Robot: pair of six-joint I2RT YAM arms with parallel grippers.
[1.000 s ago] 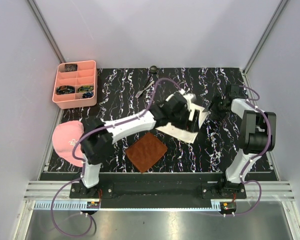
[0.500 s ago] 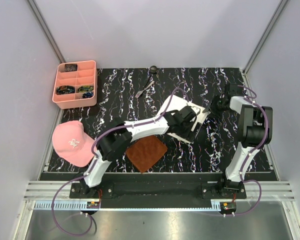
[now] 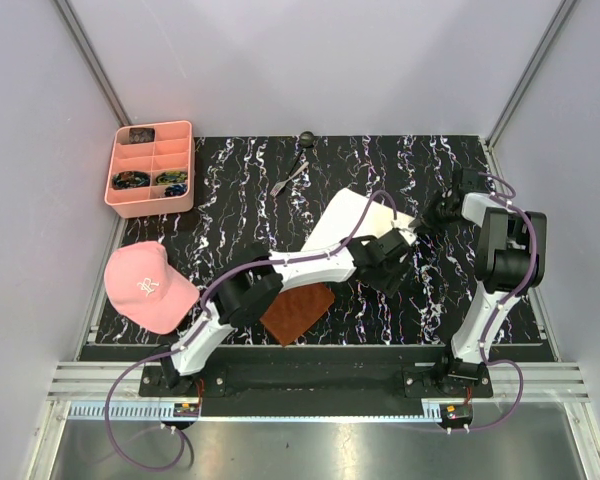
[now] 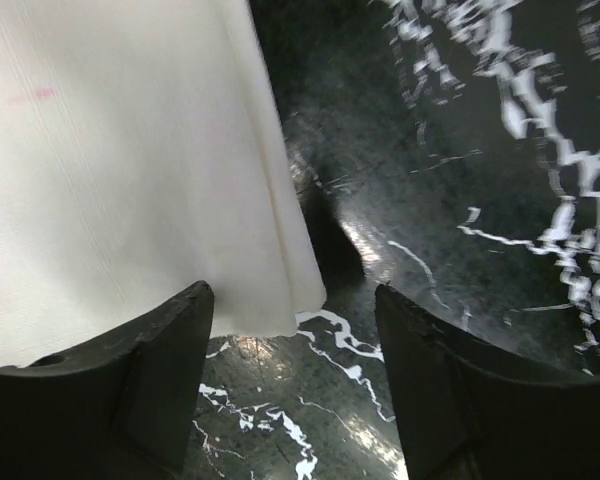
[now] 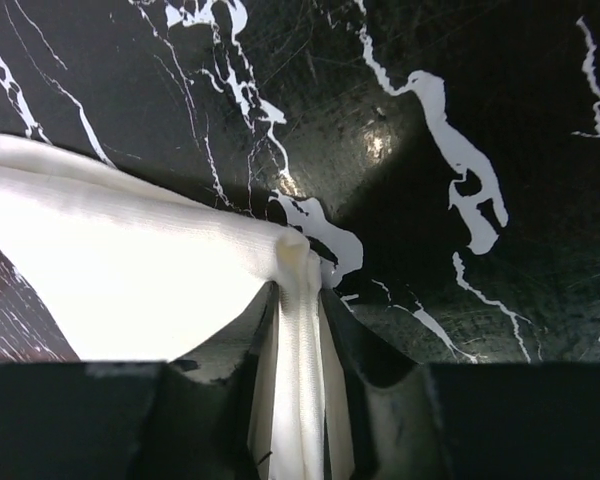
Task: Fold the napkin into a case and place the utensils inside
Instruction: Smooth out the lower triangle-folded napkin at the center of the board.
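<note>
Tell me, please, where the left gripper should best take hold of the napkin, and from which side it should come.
Take the napkin at its free corner, which lies flat on the table between the open fingers of the left gripper. Come from above, on the bare-table side, so that one finger can slip under the thin edge. The right gripper pinches another part.
</note>
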